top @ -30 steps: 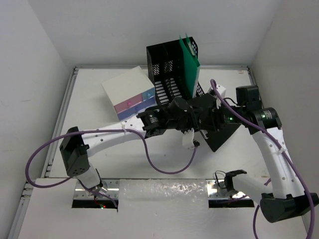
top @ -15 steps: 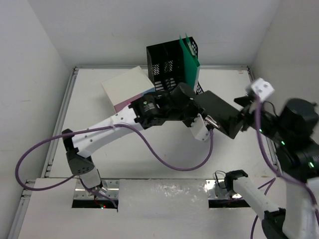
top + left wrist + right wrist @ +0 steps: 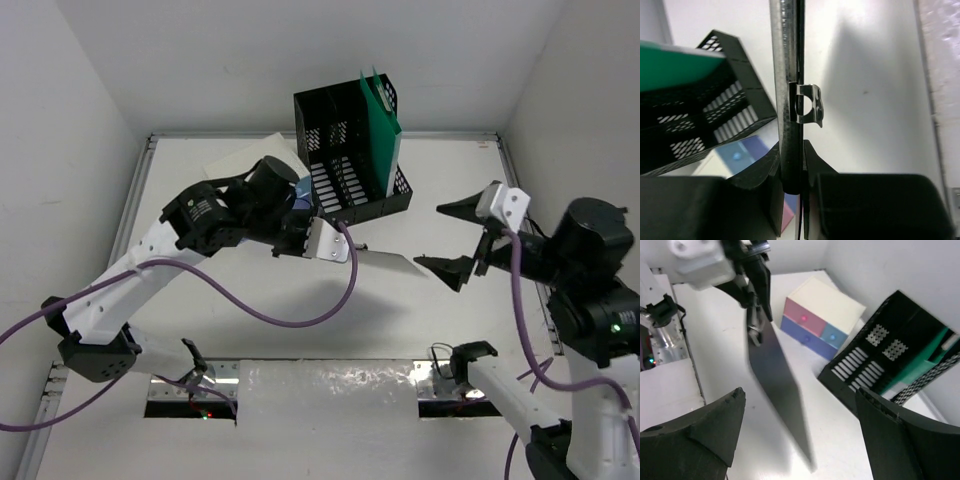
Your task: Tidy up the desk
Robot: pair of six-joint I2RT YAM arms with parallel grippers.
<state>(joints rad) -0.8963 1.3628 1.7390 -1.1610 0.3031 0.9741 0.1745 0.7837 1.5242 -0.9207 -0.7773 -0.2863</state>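
Three plain white panels close in the scene: a left wall (image 3: 60, 150), a far wall (image 3: 300, 60) and a right wall (image 3: 590, 90), meeting in straight corners at the far side. The light is soft and even, shading the walls pale grey.

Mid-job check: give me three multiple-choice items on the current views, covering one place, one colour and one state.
1. Where is the green folder? A) flat on the desk B) in the black mesh rack C) atop the small box
2. The small box's drawer colours? A) red, yellow B) green only C) pink, blue
3. The clipboard is: A) lying flat B) clamped in the left gripper C) clamped in the right gripper
Key: B, it sticks up from the rack; C, seen from the right wrist; B, its edge is pinched there, and the right gripper is open and empty.
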